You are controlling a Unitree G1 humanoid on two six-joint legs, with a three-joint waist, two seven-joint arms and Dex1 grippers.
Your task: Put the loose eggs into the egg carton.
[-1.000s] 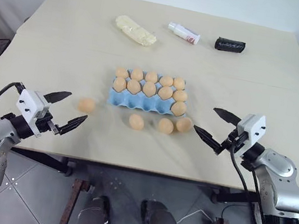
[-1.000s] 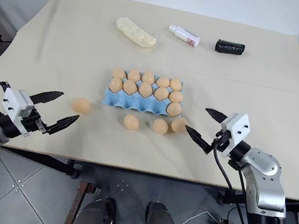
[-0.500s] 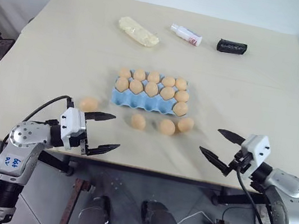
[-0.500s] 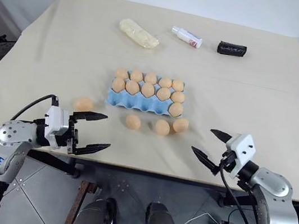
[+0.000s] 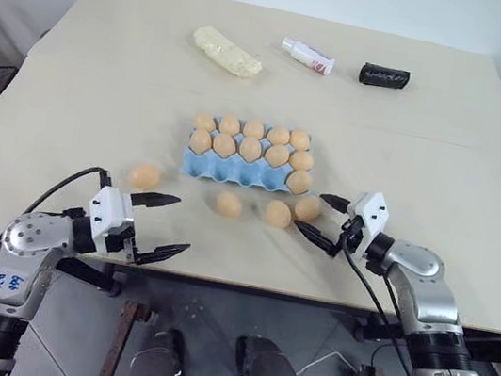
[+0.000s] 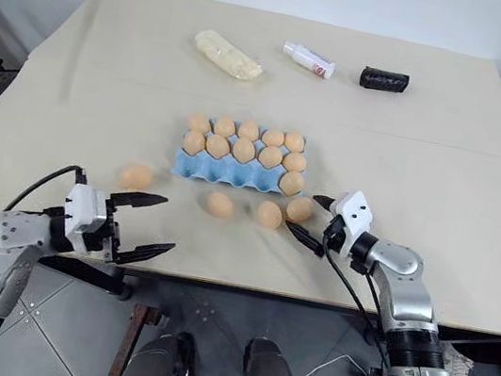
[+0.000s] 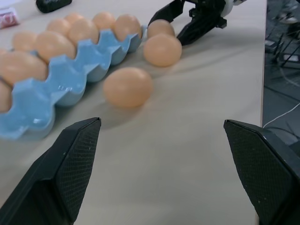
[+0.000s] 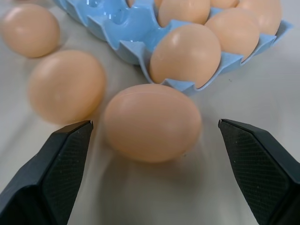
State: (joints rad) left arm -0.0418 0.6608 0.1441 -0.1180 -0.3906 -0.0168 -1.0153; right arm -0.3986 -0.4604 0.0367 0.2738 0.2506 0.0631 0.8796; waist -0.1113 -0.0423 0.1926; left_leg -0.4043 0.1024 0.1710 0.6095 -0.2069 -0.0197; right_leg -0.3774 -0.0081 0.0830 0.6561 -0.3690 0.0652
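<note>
1. Head camera views: a light-blue egg carton (image 5: 243,160) sits mid-table, its two far rows full, with one more egg at the right end of the near row. Four loose eggs lie on the table (image 5: 108,61) along its near side: one (image 5: 145,176) off to the left, three nearer the right end. The right gripper (image 5: 319,220), jaws spread wide, straddles the rightmost egg (image 5: 308,209), seemingly lined up to close on it. The left gripper (image 5: 161,223) hovers empty near the table's front edge, jaws equally wide.

2. Left wrist view: open fingers (image 7: 70,164) frame a loose egg (image 7: 127,87) beside the carton's empty near cups.

3. Right wrist view: the target egg (image 8: 152,122) lies between the spread fingers (image 8: 61,159), untouched, just beside the carton's corner.
</note>
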